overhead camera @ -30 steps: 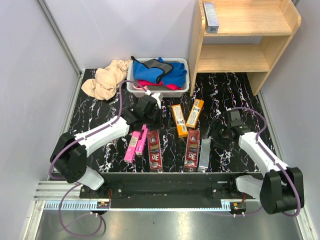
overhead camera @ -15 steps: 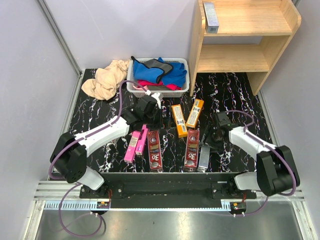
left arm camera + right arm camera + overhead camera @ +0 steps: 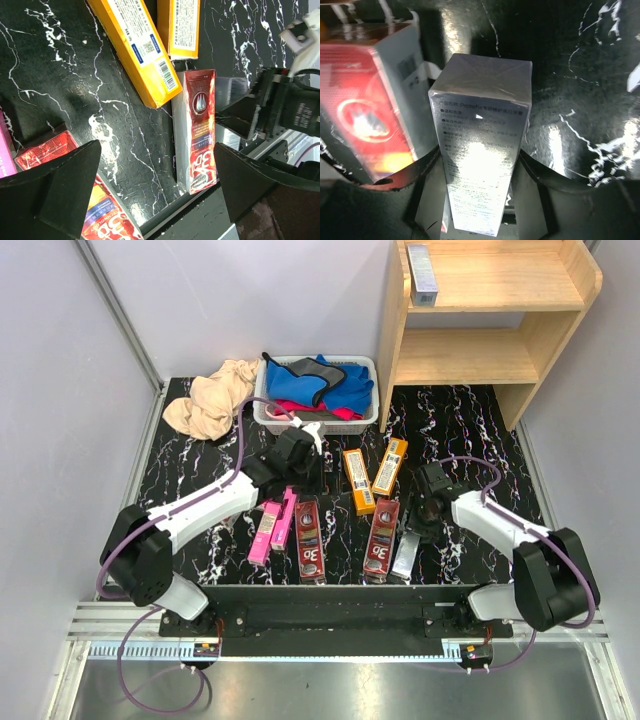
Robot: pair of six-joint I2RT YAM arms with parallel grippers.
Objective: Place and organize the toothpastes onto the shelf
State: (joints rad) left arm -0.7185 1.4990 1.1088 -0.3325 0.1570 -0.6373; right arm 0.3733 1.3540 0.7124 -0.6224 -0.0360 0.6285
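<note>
I'm pinching the silver toothpaste box (image 3: pixel 482 100) in my right gripper (image 3: pixel 480 172), low by the near table edge, just beside a red box (image 3: pixel 365 115). I'm aiming for a gentle squeeze and a straight lift before going to the shelf (image 3: pixel 545 340).

- Black marbled table (image 3: pixel 470 420): wooden shelf (image 3: pixel 545 330) far right, white basket (image 3: pixel 262 416) far centre, beige cloth (image 3: pixel 210 400) far left.
- Near centre, lying flat: pink boxes (image 3: pixel 265 532), red boxes (image 3: pixel 308 540), orange boxes (image 3: pixel 357 481), silver-grey box (image 3: pixel 405 558).
- Shelf's top tier: one silver box (image 3: pixel 422 273), left end.
</note>
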